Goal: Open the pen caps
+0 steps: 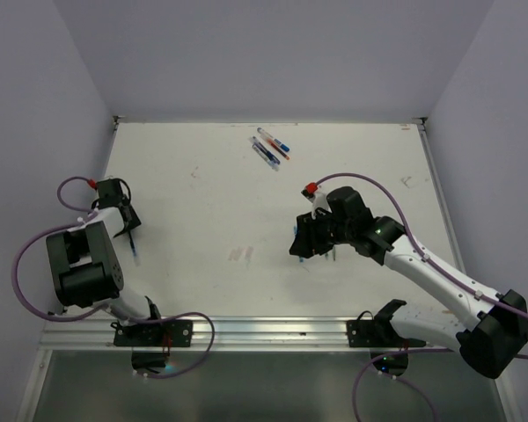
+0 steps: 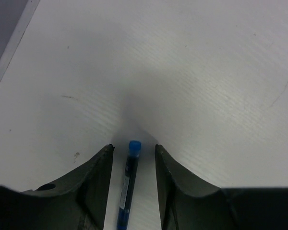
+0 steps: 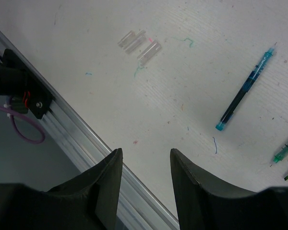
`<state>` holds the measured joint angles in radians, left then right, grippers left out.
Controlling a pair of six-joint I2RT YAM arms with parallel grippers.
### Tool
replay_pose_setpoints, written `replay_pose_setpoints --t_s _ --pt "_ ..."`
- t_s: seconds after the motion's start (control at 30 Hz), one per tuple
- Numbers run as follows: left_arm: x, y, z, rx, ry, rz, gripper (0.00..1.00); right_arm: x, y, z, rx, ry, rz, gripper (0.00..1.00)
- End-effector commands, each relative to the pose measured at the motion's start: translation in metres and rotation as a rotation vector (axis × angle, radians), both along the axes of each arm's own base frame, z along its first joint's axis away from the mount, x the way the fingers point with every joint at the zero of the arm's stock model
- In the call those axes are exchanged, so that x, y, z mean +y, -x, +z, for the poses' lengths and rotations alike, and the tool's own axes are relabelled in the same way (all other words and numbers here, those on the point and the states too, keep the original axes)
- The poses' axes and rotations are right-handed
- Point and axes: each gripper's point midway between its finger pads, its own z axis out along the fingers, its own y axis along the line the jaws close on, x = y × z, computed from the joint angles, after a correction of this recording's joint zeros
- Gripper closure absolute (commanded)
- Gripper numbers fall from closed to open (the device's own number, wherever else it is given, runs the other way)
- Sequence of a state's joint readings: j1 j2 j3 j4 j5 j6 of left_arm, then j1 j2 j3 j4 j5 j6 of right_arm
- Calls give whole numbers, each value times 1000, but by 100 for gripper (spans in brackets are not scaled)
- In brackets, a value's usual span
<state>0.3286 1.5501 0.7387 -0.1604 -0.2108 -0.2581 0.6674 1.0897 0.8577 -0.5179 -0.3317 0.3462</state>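
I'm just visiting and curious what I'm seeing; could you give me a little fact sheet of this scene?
Left gripper: open, straddling a blue-ended pen lying on the table, without touching it
Right gripper: open, holding nothing
Far end of table: small cluster of pens, blue and red ends
Right wrist view: blue pen with bare tip; clear short tubes, possibly caps

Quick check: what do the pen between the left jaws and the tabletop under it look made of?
Pen: probably plastic; dark see-through barrel, smooth opaque blue end with a slight sheen.
Tabletop: white matte sheet with fine parallel ribbing, possibly corrugated plastic, though unsure.
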Motion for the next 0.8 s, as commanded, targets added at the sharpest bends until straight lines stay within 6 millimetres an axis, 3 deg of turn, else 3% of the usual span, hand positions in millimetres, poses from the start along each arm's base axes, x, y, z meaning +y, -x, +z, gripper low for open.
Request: replay_pose_setpoints --t_s 0.0,0.2,0.27,0.33,0.37,0.43,0.6,0.77 --pt "0 -3 -15 54 25 -65 58 2 -4 11 -48 -23 -1 52" --pt "-5 -8 -24 60 59 -95 75 -2 -6 14 -69 -14 -21 52" --pt "-8 -8 -25 55 73 -108 86 -3 -7 15 -75 -10 -26 52" --pt "-8 -9 -21 41 66 -111 86 -3 -7 15 -76 -10 -27 52" --pt "-7 -7 -20 42 56 -104 86 -3 -8 16 -78 -9 -27 52" --pt "-2 -4 -16 47 36 -72 72 -3 -8 17 -81 -12 -29 52" --pt "11 13 -1 88 -36 -39 59 -3 -8 18 -84 -14 -27 52" --pt "-1 11 6 47 1 -99 56 -3 -8 19 -89 -21 -27 52"
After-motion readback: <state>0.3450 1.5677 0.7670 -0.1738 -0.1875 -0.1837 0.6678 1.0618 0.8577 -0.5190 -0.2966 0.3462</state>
